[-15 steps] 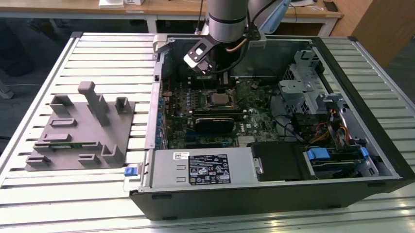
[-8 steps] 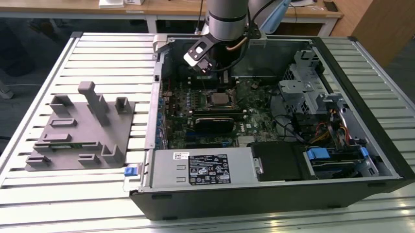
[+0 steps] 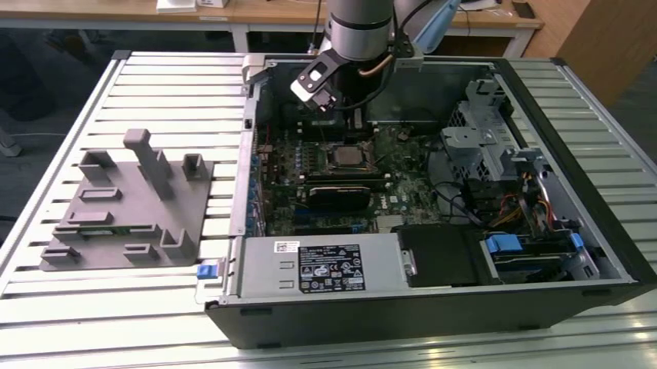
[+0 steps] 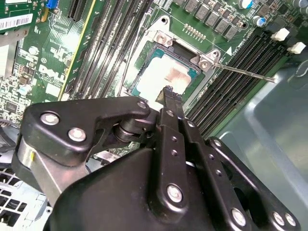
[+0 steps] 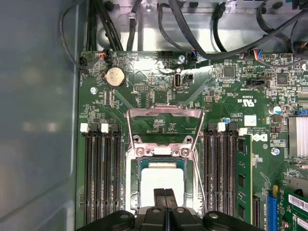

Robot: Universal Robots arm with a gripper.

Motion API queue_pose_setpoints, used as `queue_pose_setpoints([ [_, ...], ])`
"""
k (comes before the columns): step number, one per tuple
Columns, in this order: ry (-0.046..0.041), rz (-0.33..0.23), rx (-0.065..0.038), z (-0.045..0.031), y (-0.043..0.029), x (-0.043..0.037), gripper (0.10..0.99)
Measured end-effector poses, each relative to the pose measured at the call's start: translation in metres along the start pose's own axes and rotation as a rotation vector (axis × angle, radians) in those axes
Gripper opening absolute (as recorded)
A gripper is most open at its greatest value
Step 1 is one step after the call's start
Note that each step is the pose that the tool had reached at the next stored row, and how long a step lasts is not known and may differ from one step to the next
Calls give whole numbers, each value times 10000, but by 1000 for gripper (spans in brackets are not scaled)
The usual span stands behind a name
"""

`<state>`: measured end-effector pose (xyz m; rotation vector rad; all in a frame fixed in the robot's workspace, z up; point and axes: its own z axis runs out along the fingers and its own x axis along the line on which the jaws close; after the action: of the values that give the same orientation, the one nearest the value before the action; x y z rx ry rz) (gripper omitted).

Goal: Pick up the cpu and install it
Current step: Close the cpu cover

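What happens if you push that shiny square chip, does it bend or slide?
The cpu looks flat with a metal top, so probably stiff, not bendy. It sits inside the socket frame, so a sideways push likely wouldn't slide it. Thin and small, it's probably light.

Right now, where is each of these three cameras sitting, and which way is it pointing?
Exterior view: off the arm, high up, looking down into the open computer case and at the grey fixture beside it; the arm shows.
First wrist view: on the arm, looking straight down at the motherboard; the gripper shows.
Second wrist view: on the arm, looking slantwise along the gripper's black linkage.
Shared: both wrist views show the gripper shut over the cpu lying in its socket.
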<state>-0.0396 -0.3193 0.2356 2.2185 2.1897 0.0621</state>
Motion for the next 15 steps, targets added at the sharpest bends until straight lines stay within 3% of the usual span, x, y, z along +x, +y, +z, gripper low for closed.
queue_pose_setpoints([
  [8, 2, 0, 0, -41, 2, 0, 106],
  [15, 4, 0, -1, -213, 10, 3, 106],
])
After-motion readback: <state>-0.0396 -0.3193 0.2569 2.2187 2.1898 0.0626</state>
